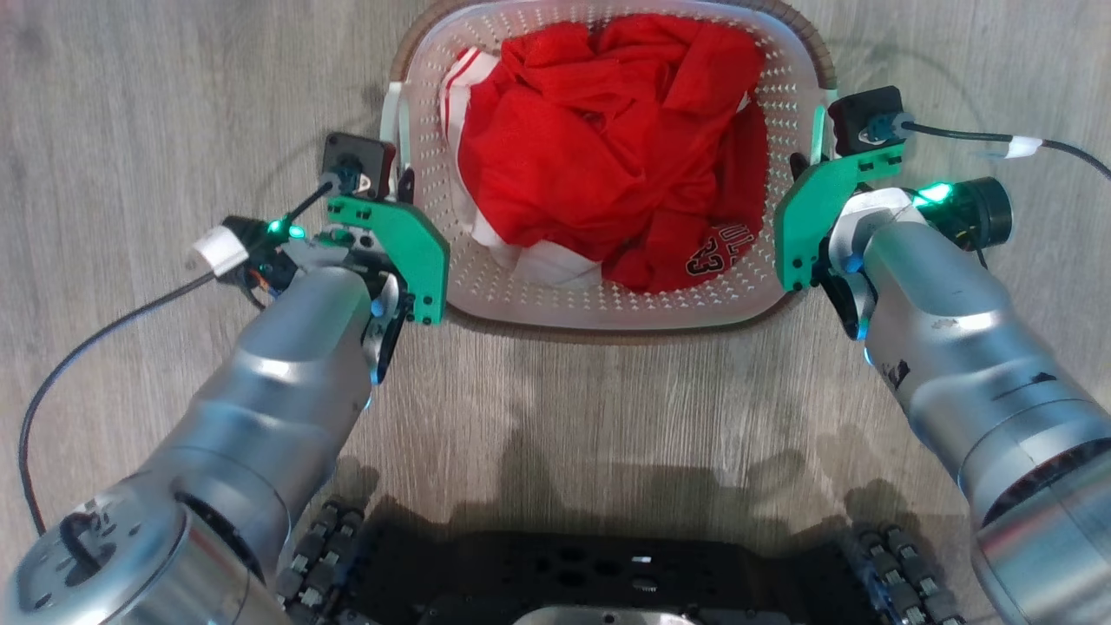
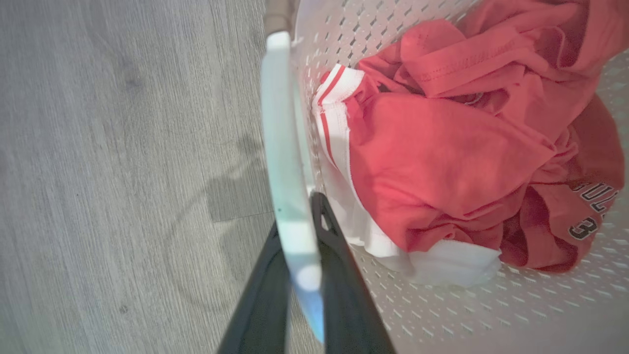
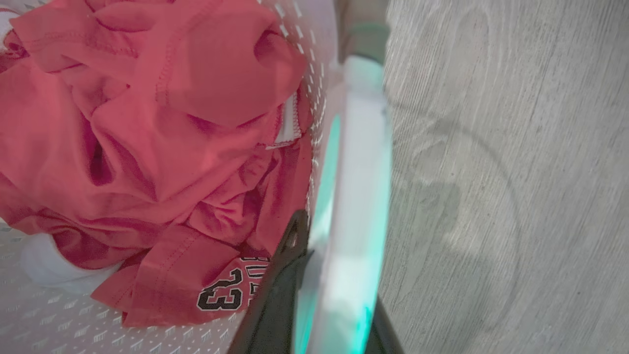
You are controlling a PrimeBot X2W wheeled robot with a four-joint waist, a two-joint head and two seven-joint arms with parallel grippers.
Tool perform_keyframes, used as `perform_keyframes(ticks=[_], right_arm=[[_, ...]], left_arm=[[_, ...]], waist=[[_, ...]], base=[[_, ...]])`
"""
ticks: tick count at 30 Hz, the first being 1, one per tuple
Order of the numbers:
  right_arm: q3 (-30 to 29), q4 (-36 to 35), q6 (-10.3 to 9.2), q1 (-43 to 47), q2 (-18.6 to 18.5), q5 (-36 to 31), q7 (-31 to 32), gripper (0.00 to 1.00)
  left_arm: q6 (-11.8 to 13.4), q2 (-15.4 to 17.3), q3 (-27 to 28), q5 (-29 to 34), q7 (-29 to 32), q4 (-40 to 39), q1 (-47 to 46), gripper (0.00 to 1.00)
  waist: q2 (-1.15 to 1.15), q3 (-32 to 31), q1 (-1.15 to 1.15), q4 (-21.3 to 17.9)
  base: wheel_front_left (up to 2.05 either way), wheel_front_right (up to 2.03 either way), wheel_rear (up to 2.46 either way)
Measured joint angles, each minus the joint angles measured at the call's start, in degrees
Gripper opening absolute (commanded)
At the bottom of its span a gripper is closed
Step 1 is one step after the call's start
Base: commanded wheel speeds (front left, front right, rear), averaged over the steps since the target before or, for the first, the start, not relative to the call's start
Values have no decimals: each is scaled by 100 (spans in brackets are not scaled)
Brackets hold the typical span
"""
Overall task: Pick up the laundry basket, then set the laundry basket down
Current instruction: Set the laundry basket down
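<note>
Left tool (image 2: 297, 221), right tool (image 3: 339, 255) pinch laundry basket (image 1: 608, 305), opposite sides.

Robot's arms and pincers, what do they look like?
The left arm and right arm are thick silver cylinders. Each wrist carries a green plate, a glowing green light and a black cable with a white connector. The left pincer and right pincer have long dark fingers.

Grey plank floor (image 1: 139, 104) open left and right of laundry basket (image 1: 608, 305), basket hollow crowded by heaped red jersey (image 1: 599, 148), narrow gaps along its walls, my black base (image 1: 608, 573) on near side, my cable (image 1: 130, 315) trailing left
</note>
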Motion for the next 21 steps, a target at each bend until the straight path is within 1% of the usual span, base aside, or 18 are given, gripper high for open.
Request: perform_keyframes(ticks=[5,21], right_arm=[[-189,-1,0,-30,-2,-152,-48,0],[-412,-7,0,-119,-5,-419,-75,0]], left_arm=[[7,1,-71,-52,-9,-25,-80,0],[51,3,-209,-226,-58,-25,-171,0]], waist=[[0,104,0,19],[1,204,0,28]], base=[[0,0,0],[0,0,0]])
